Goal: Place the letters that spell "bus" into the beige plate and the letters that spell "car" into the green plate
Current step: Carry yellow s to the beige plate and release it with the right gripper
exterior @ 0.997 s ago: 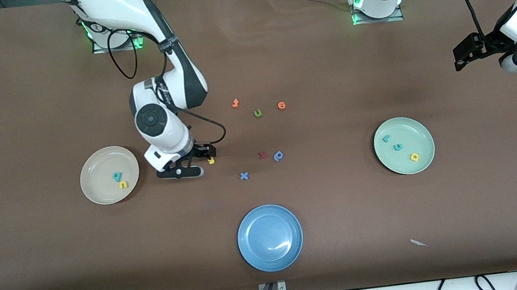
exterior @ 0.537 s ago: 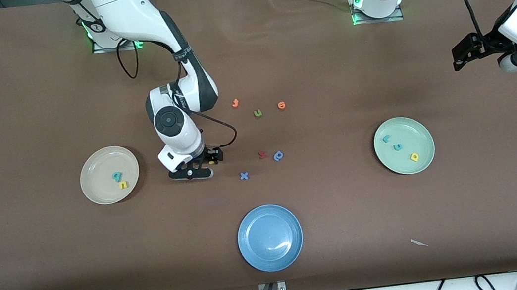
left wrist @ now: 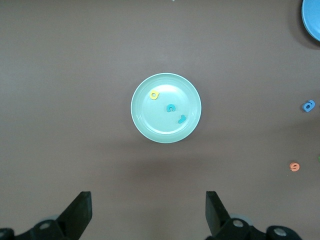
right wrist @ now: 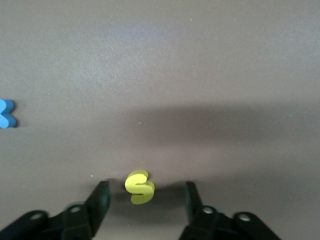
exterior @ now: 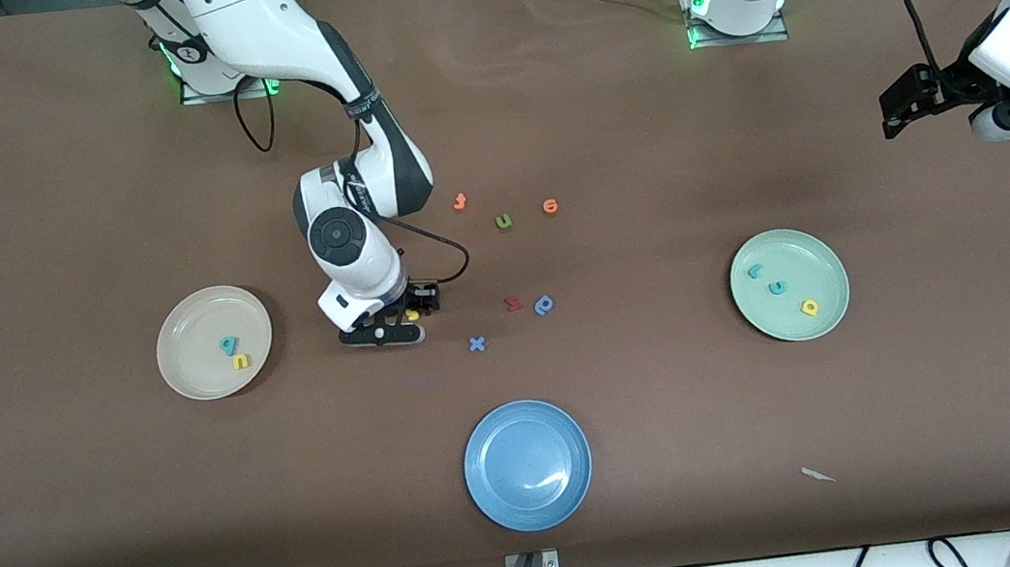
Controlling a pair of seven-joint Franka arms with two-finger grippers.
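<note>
Right gripper (exterior: pixel 413 315), arm bent steeply down to the brown table (exterior: pixel 63 185), straddles the small yellow foam "s" (right wrist: pixel 139 187) mid-table, fingers (right wrist: pixel 100 197) apart, not touching. Left gripper (left wrist: pixel 148 212) hovers wide open high over the table near the pale green plate (left wrist: pixel 145 125), waiting.

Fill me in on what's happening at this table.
The right gripper is down on the table around the yellow "s", one finger on each side with gaps showing, so it isn't gripped yet. The beige plate holds a teal "b" and yellow "u". The green plate already holds three letters. The left gripper waits, open, high over the table near the green plate.
</note>
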